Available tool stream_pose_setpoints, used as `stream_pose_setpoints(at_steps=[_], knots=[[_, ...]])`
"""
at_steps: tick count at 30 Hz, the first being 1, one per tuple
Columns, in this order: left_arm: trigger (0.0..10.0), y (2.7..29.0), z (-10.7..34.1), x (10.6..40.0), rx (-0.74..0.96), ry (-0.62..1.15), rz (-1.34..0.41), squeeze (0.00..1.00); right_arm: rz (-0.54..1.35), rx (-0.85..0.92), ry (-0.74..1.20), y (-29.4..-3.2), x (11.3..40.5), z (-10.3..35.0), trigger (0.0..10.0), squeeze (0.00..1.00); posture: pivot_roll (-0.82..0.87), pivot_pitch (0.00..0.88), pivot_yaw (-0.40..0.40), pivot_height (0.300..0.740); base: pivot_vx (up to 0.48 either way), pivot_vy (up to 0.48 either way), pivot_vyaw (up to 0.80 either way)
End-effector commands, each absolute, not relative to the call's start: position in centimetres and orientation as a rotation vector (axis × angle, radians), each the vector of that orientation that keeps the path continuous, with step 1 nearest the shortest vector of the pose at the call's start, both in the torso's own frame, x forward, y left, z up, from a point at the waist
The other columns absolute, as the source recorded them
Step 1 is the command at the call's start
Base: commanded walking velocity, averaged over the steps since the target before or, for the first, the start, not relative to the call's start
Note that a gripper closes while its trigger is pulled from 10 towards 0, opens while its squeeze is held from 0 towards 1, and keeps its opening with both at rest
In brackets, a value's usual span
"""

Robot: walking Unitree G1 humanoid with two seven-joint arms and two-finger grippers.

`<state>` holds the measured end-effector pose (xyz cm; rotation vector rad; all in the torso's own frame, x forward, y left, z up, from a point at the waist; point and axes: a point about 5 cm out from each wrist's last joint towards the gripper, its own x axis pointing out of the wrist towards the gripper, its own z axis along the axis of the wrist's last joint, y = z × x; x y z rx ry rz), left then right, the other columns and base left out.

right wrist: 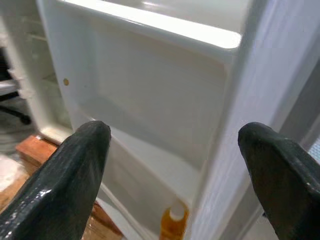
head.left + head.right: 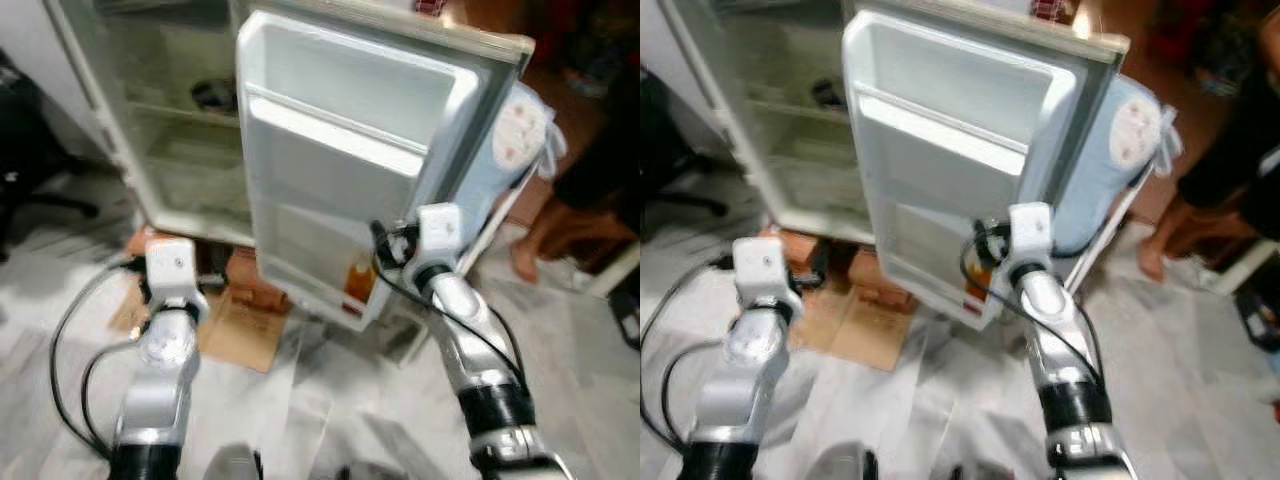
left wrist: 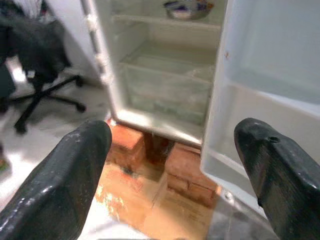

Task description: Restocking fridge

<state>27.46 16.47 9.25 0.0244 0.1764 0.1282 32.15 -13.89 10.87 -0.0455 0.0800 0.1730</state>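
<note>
Left eye view: the fridge (image 2: 170, 120) stands with its door (image 2: 350, 170) swung wide toward me, the inner door shelves facing the camera. My right gripper (image 1: 175, 165) is raised in front of the lower part of the door; in the right wrist view its jaws stand wide apart with nothing between them, both black fingers (image 1: 55, 185) framing the lowest door shelf. An orange bottle (image 2: 360, 283) with a pale cap (the one item stocked in the door) stands upright in that bottom shelf, near the free-edge corner. My left gripper (image 3: 175, 175) is held lower, before the foot of the cabinet; in the left wrist view its jaws are likewise spread wide and hold nothing. Beyond them the cabinet rests on red bricks (image 3: 182, 172), with flattened cardboard (image 2: 245, 330) lying on the pale floor just in front. Inside, the glass shelves look bare except for a bowl (image 3: 187, 7) on an upper shelf. A black office chair (image 3: 40, 60) stands to my left of the fridge. At far right, a person's bare foot (image 2: 520, 262) is planted on the floor beside the door.
</note>
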Motion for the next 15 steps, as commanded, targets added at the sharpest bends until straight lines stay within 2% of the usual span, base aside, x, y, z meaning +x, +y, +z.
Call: stream_pose_setpoints(at_steps=[1,6,13,15], knots=[[10.0,15.9,9.22,27.61,0.03,0.184,0.117,0.0,0.154,-0.054,0.071,-14.55,32.27,11.06,10.0,0.0,0.02,0.03,-0.04,0.74,0.0,0.0,0.8],[10.0,15.95,9.17,27.62,0.031,0.188,0.126,0.0,0.157,-0.058,0.068,-14.47,32.32,11.02,10.0,0.0,0.02,0.029,-0.041,0.74,0.048,0.0,0.8],[10.0,16.04,9.13,27.61,0.027,0.19,0.129,0.0,0.157,-0.059,0.064,-14.39,32.35,10.98,10.0,0.0,0.02,0.029,-0.041,0.74,0.277,0.0,0.8],[10.0,16.04,9.13,27.61,0.026,0.19,0.129,0.0,0.157,-0.059,0.064,-14.4,32.35,10.98,10.0,0.0,0.02,0.029,-0.041,0.74,0.345,-0.24,0.8]])
